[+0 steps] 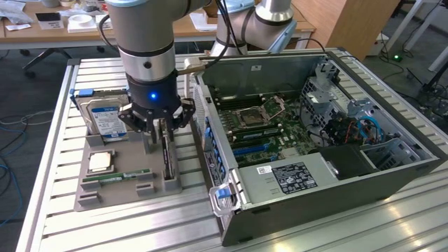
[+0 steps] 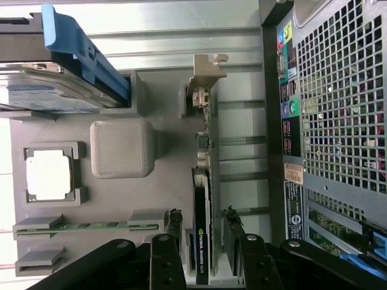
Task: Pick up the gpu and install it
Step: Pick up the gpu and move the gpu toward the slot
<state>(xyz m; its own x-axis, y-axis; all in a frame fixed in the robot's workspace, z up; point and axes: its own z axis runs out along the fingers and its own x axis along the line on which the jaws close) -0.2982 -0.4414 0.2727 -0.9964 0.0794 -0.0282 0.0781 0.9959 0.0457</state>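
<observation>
Straddling the gpu, a thin black-faced card with a green circuit board and silver metal bracket, the black end effector stands wide, its fingers flanking it without touching. The card stands on edge in a grey plastic tray on the ribbed aluminium desk. It looks light, stiff and fragile, and is best pinched across its flat faces.

One end of the gpu was cut off by the wrist view's edge. In the exterior view the gripper hid part of it, and print on the hard drive was unreadable
</observation>
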